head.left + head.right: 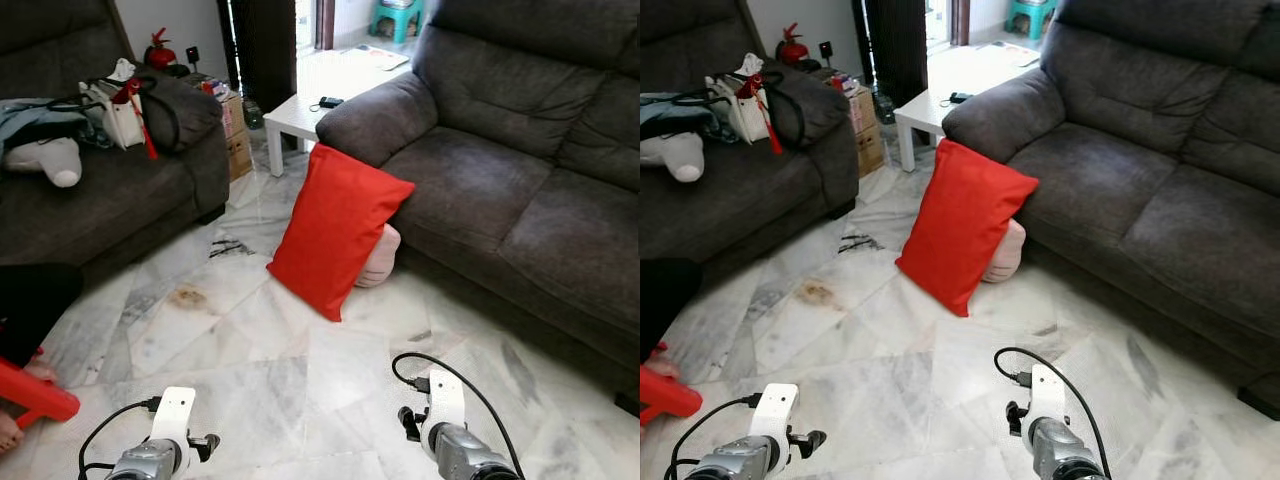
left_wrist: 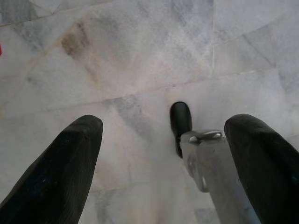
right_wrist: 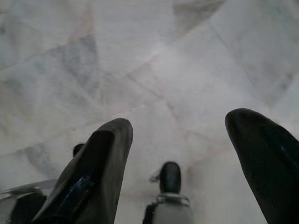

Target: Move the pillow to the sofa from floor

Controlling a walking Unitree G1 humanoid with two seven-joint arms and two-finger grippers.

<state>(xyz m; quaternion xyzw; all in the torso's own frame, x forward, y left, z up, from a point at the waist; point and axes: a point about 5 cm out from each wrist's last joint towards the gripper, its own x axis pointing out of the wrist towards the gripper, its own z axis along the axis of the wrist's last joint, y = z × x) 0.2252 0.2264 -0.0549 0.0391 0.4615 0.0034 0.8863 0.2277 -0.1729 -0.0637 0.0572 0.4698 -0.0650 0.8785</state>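
Observation:
A red pillow (image 1: 338, 230) stands on edge on the marble floor, leaning against the front of the dark grey sofa (image 1: 500, 190) at the right. A pink cushion-like thing (image 1: 382, 258) is tucked behind it. Both my arms hang low near me, well short of the pillow: the left arm (image 1: 160, 450) and the right arm (image 1: 448, 435). In the wrist views my left gripper (image 2: 166, 128) and my right gripper (image 3: 180, 123) are open above bare floor tiles, with nothing between the fingers.
A second dark sofa (image 1: 110, 200) at the left carries bags and clothes. A white side table (image 1: 295, 115) and a cardboard box (image 1: 237, 140) stand at the back. A person's leg and a red object (image 1: 30, 395) are at the left edge.

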